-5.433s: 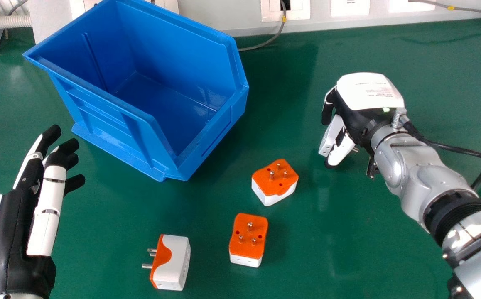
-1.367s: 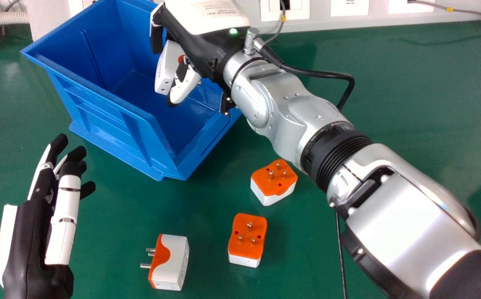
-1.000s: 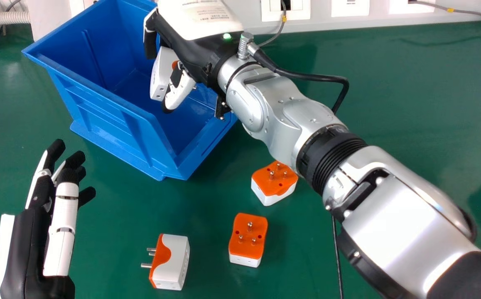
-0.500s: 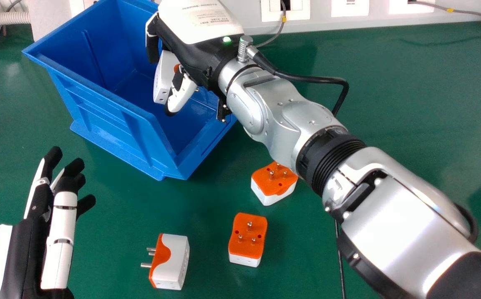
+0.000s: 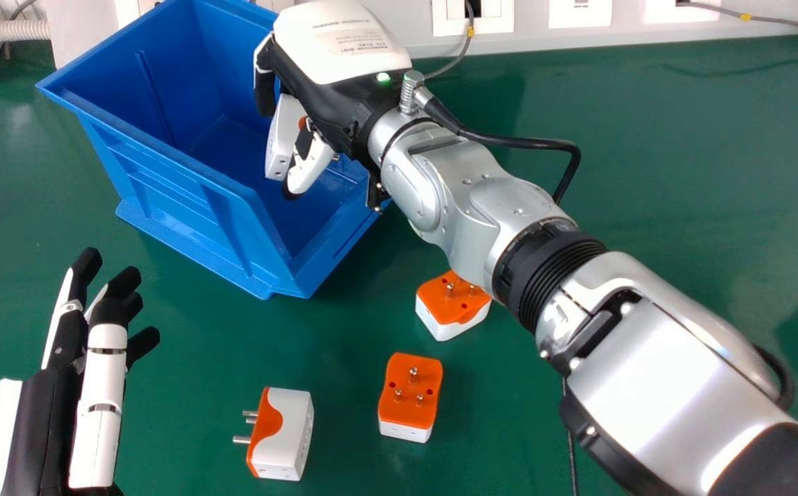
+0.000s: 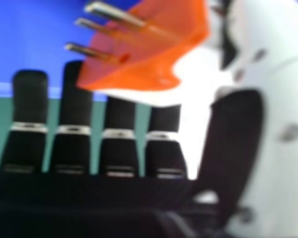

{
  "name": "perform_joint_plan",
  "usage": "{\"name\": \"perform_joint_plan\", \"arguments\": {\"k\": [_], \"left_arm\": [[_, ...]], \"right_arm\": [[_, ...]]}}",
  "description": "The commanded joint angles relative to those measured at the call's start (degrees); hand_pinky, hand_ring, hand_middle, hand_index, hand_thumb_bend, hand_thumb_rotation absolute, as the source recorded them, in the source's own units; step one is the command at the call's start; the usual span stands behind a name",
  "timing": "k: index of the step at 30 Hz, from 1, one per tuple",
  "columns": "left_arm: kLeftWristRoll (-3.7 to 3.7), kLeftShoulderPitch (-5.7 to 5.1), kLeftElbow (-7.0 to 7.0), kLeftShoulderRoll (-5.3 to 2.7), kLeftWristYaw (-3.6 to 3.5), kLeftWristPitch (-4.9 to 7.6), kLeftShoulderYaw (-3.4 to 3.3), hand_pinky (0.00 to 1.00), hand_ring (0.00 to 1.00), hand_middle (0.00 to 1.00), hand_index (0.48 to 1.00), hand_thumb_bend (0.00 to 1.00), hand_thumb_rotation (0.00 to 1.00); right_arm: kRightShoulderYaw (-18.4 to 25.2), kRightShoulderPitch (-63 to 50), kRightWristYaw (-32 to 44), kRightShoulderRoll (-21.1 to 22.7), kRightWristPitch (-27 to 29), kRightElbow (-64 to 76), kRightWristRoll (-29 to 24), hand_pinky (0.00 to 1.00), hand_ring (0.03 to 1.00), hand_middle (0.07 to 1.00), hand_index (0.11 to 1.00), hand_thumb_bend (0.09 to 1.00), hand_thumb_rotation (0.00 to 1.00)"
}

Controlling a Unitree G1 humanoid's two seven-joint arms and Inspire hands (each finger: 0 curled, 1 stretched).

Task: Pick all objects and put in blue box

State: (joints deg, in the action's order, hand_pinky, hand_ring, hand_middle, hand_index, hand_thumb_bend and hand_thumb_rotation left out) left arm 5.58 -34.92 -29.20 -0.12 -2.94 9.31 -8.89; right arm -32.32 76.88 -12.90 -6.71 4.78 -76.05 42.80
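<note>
Your right hand (image 5: 333,100) is over the opening of the blue box (image 5: 182,207), grasping a white and orange plug adapter (image 5: 283,141) between the thumb and the fingers. In the right hand view, you can see the adapter's orange face and its metal pins (image 6: 116,14) in front of the box's blue, with green counter (image 5: 647,172) showing between the fingers (image 6: 30,99). That view is blurred, so you can't really tell exactly where each finger meets the adapter.

Your left hand (image 5: 51,393) is at the left edge of the head view, towards the near side, its fingers extended and holding nothing. It sits apart from the box and from the adapters.

You have three more adapters on the counter, outside the box. The far orange-topped adapter (image 5: 447,300) lies near the box's right-hand side, pins up, partly covered by your right arm (image 5: 471,213). Nearer to you is another orange-topped adapter (image 5: 409,406), also with its pins up. To the left of that one, the white-sided adapter (image 5: 290,434) lies with its pins pointing left and its orange face on that same side. The three are apart from one another. Your box stands angled on the counter, close to the white wall panel (image 5: 647,34) at the back, open side up.
</note>
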Motion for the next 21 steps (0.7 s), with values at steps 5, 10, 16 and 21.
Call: {"name": "perform_joint_plan", "arguments": {"k": [5,10,16,21], "left_arm": [[0.0,-0.24,-1.37,0.01,-0.05,1.32,0.17,0.85,0.92,0.91,0.958,0.31,0.9],[-0.08,0.07,-1.38,0.08,0.0,0.97,0.19,0.86,0.92,0.91,0.958,0.3,0.9],[-0.74,0.84,-1.03,0.2,0.35,0.47,0.22,0.85,0.92,0.91,0.958,0.3,0.9],[-1.12,1.64,-0.58,0.3,0.59,0.1,0.19,0.85,0.92,0.91,0.957,0.29,0.9]], "right_arm": [[-0.4,1.1,-1.2,0.1,-1.0,0.9,0.1,0.74,0.888,0.923,0.832,0.662,0.06],[-0.6,0.7,-1.7,0.2,-1.4,1.0,0.2,0.83,0.952,0.975,0.839,0.71,0.09],[-1.3,0.3,-3.2,0.4,-1.5,1.0,0.6,0.87,0.976,0.994,0.84,0.728,0.1],[-1.2,0.1,-3.5,0.8,-0.8,1.1,0.1,0.88,0.978,0.997,0.86,0.731,0.1]]}}
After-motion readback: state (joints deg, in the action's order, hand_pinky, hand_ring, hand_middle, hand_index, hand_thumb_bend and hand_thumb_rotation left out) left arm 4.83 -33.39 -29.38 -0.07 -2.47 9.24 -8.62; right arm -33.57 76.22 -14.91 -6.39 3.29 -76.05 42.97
